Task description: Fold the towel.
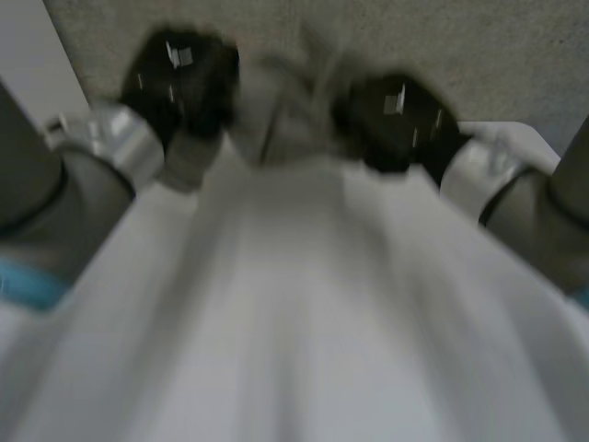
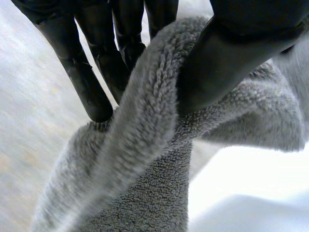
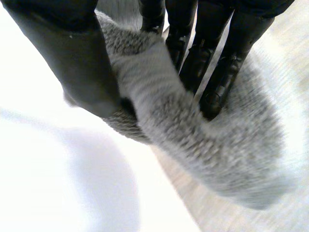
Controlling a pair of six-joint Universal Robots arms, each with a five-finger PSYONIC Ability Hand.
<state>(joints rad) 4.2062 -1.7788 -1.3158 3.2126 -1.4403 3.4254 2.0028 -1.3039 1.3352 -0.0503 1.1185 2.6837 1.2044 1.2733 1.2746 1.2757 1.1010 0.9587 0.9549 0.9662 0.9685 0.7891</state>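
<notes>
A grey terry towel [image 1: 304,313] is lifted off the table and is a blur between and beyond the hands in the head view. My left hand [image 1: 179,83] grips its upper edge at one side. In the left wrist view the towel [image 2: 145,145] is pinched between the thumb [image 2: 231,53] and the fingers [image 2: 87,82]. My right hand [image 1: 396,120] grips the same upper edge at the other side. There the towel [image 3: 193,140] passes between the thumb [image 3: 72,58] and the fingers [image 3: 217,72]. Both hands are raised, close together.
The white table [image 2: 251,188] lies below the lifted towel, with its far right corner [image 1: 515,138] visible in the head view. Beyond the table is speckled grey floor [image 1: 497,55]. Both forearms flank the towel at the sides.
</notes>
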